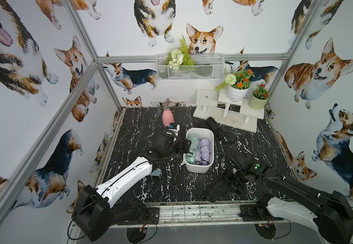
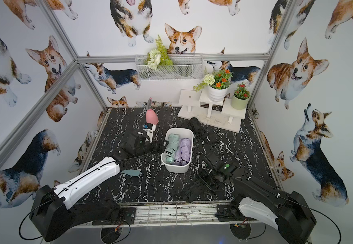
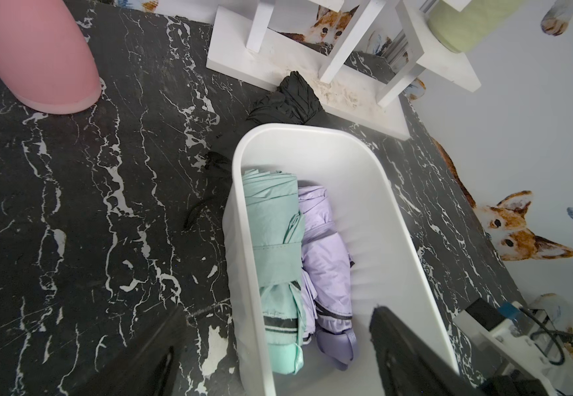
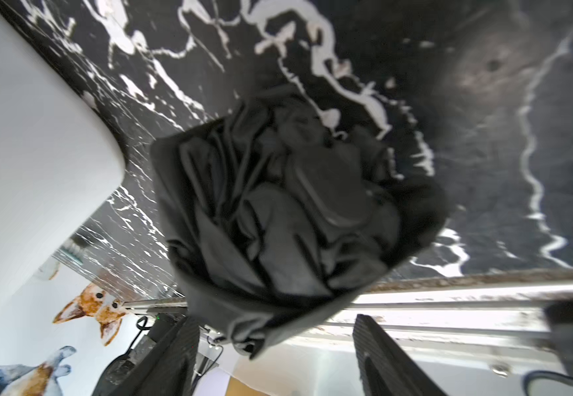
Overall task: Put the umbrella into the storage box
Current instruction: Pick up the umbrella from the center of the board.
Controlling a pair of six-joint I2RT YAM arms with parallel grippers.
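Left tool is sitting at the storage box's 9 o'clock, jaws spread wide and straddling that wall, one finger outside and one over the inside, holding nothing. The box is already carrying a mint umbrella and a lilac umbrella side by side, leaving only a narrow strip free along the 3 o'clock wall. A second black umbrella is lying at the box's 1 o'clock, against the white plant stand.

The task's thing, a loose black umbrella, is lying on the counter at the box's 5 o'clock. Right tool is hovering at it, jaws apart and not clamping it.

Risks, as I'm judging them:
- The fabric is bunching loose, so the jaws may be pinching cloth only and the body may be sagging or slipping out.
- The floppy folds may be catching the rim on the way in.
- The free slot is looking tight, so the umbrella may be ending up perched on the other two or hanging over the edge.
- The box looks light, so a bump could be shoving it. The left tool may be meant to be steadying it.
- Both arms are working close at the box, so a clash is possible.
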